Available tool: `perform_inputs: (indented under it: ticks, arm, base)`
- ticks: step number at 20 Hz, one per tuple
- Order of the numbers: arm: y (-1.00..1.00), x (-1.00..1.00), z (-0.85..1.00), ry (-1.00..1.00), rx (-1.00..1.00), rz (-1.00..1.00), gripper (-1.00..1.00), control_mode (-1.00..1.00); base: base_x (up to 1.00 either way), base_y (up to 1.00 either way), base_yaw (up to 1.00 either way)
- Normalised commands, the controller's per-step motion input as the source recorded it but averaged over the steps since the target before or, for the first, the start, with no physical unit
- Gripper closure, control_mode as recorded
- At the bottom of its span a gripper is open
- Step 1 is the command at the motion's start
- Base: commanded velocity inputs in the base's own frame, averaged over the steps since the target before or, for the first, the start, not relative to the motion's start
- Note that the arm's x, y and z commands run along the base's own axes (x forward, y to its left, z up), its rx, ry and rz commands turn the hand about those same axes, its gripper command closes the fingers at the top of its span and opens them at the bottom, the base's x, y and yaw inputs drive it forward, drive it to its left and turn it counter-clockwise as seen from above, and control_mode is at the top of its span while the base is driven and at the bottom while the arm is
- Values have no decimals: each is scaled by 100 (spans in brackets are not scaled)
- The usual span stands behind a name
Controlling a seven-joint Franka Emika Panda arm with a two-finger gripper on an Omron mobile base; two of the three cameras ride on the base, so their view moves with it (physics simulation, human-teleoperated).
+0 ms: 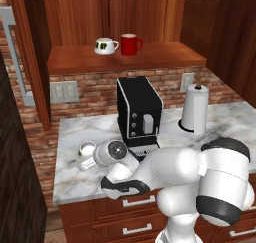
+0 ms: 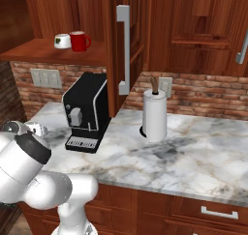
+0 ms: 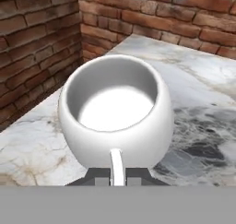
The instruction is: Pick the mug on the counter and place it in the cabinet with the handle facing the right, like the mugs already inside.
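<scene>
Currently my gripper [image 3: 118,173] is clamped on the handle [image 3: 116,165] of the mug [image 3: 116,110], which sits on the counter [image 3: 198,80], so I can orient it for the cabinet [image 1: 125,58].

Coffee machine [image 1: 138,109], paper-towel roll [image 1: 194,108]

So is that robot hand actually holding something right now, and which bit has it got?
Yes. The gripper is shut on the mug, pinching its white loop handle between the two fingertips. The mug sits on the counter.
</scene>
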Motion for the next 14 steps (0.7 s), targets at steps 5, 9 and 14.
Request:
perform_inputs:
  ticks: [5,9,14]
  arm:
    - [0,-8,82,-12,0,0,100,-100]
    - [0,-1,68,-3,4,0,100,-100]
    - [0,-4,52,0,12,-2,100,-100]
  base:
    - [0,0,0]
    - [0,0,0]
    - [0,0,0]
